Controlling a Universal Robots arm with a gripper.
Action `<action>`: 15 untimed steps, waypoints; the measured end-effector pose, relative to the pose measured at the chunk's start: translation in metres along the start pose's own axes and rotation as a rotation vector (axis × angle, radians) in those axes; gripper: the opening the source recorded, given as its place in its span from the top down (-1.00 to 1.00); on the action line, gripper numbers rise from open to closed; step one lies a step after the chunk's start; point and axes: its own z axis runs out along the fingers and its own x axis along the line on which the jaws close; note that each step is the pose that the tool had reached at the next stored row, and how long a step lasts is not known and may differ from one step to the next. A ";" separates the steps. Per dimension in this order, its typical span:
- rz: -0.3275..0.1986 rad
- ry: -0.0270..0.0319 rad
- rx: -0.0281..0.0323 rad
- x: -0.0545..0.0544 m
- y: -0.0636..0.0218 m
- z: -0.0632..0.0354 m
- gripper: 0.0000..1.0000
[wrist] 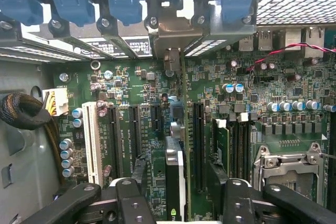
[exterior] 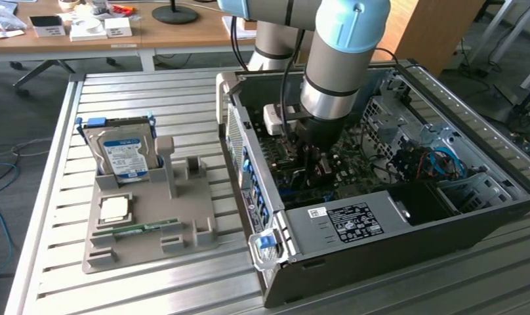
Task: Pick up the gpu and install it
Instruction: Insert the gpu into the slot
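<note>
The hand [wrist: 176, 192] sits open inside the computer case [exterior: 475, 226], fingers on either side of the gpu [wrist: 175, 177] standing edge-on in the motherboard [wrist: 136, 93] slot.

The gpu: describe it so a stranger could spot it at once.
Start at the open black computer case on the slatted metal table. Inside lies the green motherboard, under the arm's gripper. The gpu stands on edge in a slot between the open jaws, its metal bracket against the case's rear wall; the neighbouring slots hold no card.
</note>
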 end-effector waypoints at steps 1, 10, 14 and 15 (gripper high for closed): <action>0.000 0.0000 0.0000 0.000 0.0000 0.0000 -0.15; 0.000 0.0000 0.0000 0.000 -0.0002 -0.0053 -0.15; 0.000 -0.0001 0.0000 0.000 -0.0003 -0.0068 -0.15; 0.000 0.0000 0.0000 0.000 -0.0002 -0.0071 -0.15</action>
